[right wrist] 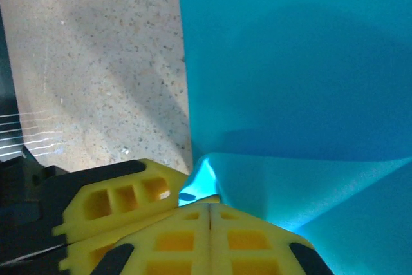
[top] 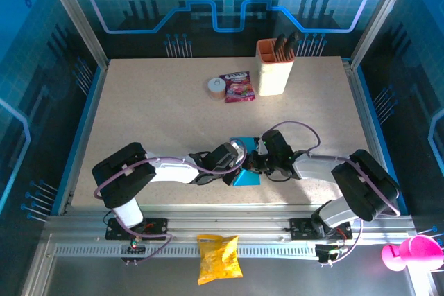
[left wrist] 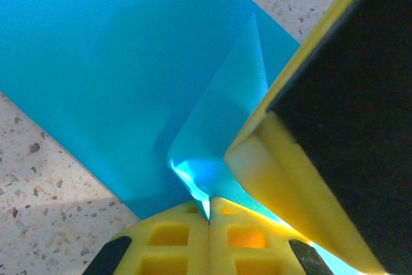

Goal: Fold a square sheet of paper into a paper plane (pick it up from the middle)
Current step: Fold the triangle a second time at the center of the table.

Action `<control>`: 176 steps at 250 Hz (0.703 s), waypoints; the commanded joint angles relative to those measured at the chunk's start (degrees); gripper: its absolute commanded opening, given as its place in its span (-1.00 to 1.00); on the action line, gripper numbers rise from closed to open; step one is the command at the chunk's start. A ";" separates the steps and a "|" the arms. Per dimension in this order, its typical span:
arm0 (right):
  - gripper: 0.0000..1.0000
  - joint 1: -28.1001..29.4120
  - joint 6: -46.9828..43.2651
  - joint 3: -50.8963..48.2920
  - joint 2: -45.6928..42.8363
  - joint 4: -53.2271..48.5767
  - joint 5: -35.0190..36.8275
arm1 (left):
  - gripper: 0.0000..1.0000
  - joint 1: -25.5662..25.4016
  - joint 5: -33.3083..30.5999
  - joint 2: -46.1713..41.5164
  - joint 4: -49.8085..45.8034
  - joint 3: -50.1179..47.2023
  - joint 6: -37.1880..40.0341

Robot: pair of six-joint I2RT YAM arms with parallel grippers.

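Observation:
The square sheet of paper (top: 245,177), bright cyan-blue, lies on the speckled table near the front edge, between the two arms. Both grippers meet over its middle. My left gripper (left wrist: 209,206) is shut on a raised ridge of the paper (left wrist: 96,62). The right gripper's yellow finger (left wrist: 302,178) presses in beside it. My right gripper (right wrist: 210,206) is also shut on a pinched-up fold of the paper (right wrist: 290,62), with the left gripper's fingers (right wrist: 109,204) touching on its left. The rest of the sheet lies flat, and no paper plane shape is in view.
A beige holder cup (top: 275,67) with dark tools stands at the back. Left of it lie a pink-red snack packet (top: 237,86) and a small roll (top: 216,87). A yellow snack bag (top: 218,258) rests on the front rail, and a pink cup (top: 409,253) is at the lower right.

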 commanded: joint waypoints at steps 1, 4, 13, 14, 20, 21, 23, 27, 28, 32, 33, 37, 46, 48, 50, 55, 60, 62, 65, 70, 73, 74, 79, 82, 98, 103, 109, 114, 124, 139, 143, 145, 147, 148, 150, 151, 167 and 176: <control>-1.00 0.59 0.62 -0.96 2.15 2.60 0.83 | -0.92 0.48 0.19 1.08 -0.67 -0.75 0.97; -1.00 0.59 0.64 -1.00 2.43 2.79 0.91 | -0.92 0.46 0.24 1.08 -0.73 -0.74 0.97; -1.00 0.50 0.70 -1.12 3.17 3.21 0.98 | -0.92 0.49 0.33 1.00 -0.70 -0.73 0.94; -1.00 0.50 0.67 -1.15 3.24 3.29 0.96 | -0.92 0.51 0.38 1.04 -0.72 -0.75 0.91; -1.00 0.43 0.70 -1.24 3.84 3.47 1.11 | -0.92 0.46 0.39 0.93 -0.79 -0.69 1.03; -1.00 0.42 0.71 -1.25 3.89 3.59 1.15 | -0.92 0.46 0.36 0.91 -0.81 -0.64 1.00; -1.00 0.41 0.68 -1.26 4.10 3.66 1.12 | -0.92 0.50 0.34 0.91 -0.83 -0.71 1.00; -1.00 0.42 0.77 -1.42 4.39 3.95 1.21 | -0.92 0.48 0.36 0.86 -0.92 -0.70 1.06; -1.00 0.37 0.84 -1.43 4.47 3.97 1.16 | -0.92 0.51 0.39 0.84 -0.88 -0.69 1.06; -1.00 0.33 0.93 -1.51 4.82 3.99 1.13 | -0.91 0.52 0.40 0.82 -0.86 -0.68 1.00; -1.00 0.33 0.96 -1.52 4.90 3.99 1.08 | -0.91 0.53 0.24 0.77 -0.93 -0.68 1.03; -1.00 0.24 1.00 -1.65 5.21 4.71 1.11 | -0.91 0.49 0.43 0.73 -1.02 -0.68 1.05; -1.00 0.17 1.07 -1.90 5.92 5.97 1.04 | -0.90 0.55 0.44 0.55 -1.06 -0.69 1.05; -1.00 0.13 1.10 -1.99 6.05 6.11 1.05 | -0.90 0.54 0.43 0.51 -1.09 -0.68 1.12; -1.00 0.08 1.11 -1.97 6.22 6.20 1.10 | -0.89 0.54 0.42 0.47 -1.14 -0.64 1.03; -1.00 0.10 1.25 -2.05 6.47 6.41 0.99 | -0.87 0.58 0.43 0.39 -1.18 -0.60 1.11; -1.00 -0.02 1.26 -2.14 6.82 6.71 1.02 | -0.85 0.70 0.37 0.22 -1.26 -0.55 1.08; -1.00 -0.03 1.32 -2.21 6.87 6.84 1.00 | -0.84 0.76 0.39 0.14 -1.22 -0.52 1.06; -1.00 -0.03 1.36 -2.27 7.09 7.06 0.95 | -0.82 0.79 0.40 0.07 -1.20 -0.51 1.01; -1.00 -0.05 1.45 -2.45 7.23 7.29 0.86 | -0.79 0.85 0.34 -0.17 -1.25 -0.50 0.97; -1.00 -0.03 1.55 -2.51 7.39 7.39 0.85 | -0.78 0.88 0.41 -0.26 -1.31 -0.50 0.96; -1.00 -0.03 1.49 -2.55 7.42 7.45 0.94 | -0.77 0.93 0.42 -0.34 -1.29 -0.50 0.92; -1.00 -0.07 1.48 -2.63 7.61 7.58 0.99 | -0.73 0.93 0.35 -0.62 -1.30 -0.51 0.91; -1.00 -0.10 1.53 -2.71 7.76 7.70 1.00 | -0.71 1.05 0.35 -0.78 -1.41 -0.44 0.88; -1.00 -0.12 1.63 -3.19 7.97 8.19 0.92 | -0.52 1.37 0.19 -2.06 -1.67 -0.37 0.60; -1.00 -0.12 1.69 -3.27 8.06 8.24 1.00 | -0.45 1.65 0.18 -2.55 -1.68 -0.40 0.38; -1.00 -0.12 1.77 -3.44 8.10 8.37 1.04 | -0.36 1.82 0.01 -3.23 -1.69 -0.59 0.14; -1.00 -0.10 1.75 -3.59 8.11 8.38 1.06 | -0.27 2.05 -0.16 -3.92 -1.58 -0.79 -0.10; -1.00 -0.11 1.78 -3.81 8.09 8.38 1.07 | -0.08 2.45 -0.60 -5.34 -1.37 -1.23 -0.83; -1.00 -0.12 1.78 -4.15 8.19 8.47 1.27 | 0.18 3.35 -0.60 -7.65 -1.05 -2.12 -2.02; -1.00 -0.12 1.86 -4.21 8.14 8.55 1.25 | 0.22 3.55 -0.60 -8.22 -0.82 -2.36 -2.37; -1.00 -0.09 1.87 -4.24 8.15 8.59 1.30 | 0.24 3.60 -0.56 -8.58 -0.74 -2.53 -2.55; -1.00 -0.11 1.87 -4.25 8.15 8.63 1.29 | 0.25 3.68 -0.48 -8.90 -0.68 -2.66 -2.70; -1.00 -0.11 1.87 -4.25 8.15 8.63 1.29 | 0.26 3.69 -0.51 -9.09 -0.67 -2.72 -2.76; -1.00 -0.09 1.89 -4.30 8.15 8.64 1.29 | 0.27 3.81 -0.47 -9.40 -0.55 -2.86 -2.91; -1.00 -0.10 1.88 -4.27 8.19 8.73 1.29 | 0.27 3.85 -0.42 -9.52 -0.51 -2.96 -2.95; -1.00 -0.12 1.91 -4.39 8.47 9.00 1.07 | 0.30 4.04 0.61 -11.65 0.01 -4.01 -3.92; -1.00 -0.11 2.02 -4.40 8.60 9.17 1.03 | 0.29 4.14 1.63 -12.46 0.27 -4.41 -4.20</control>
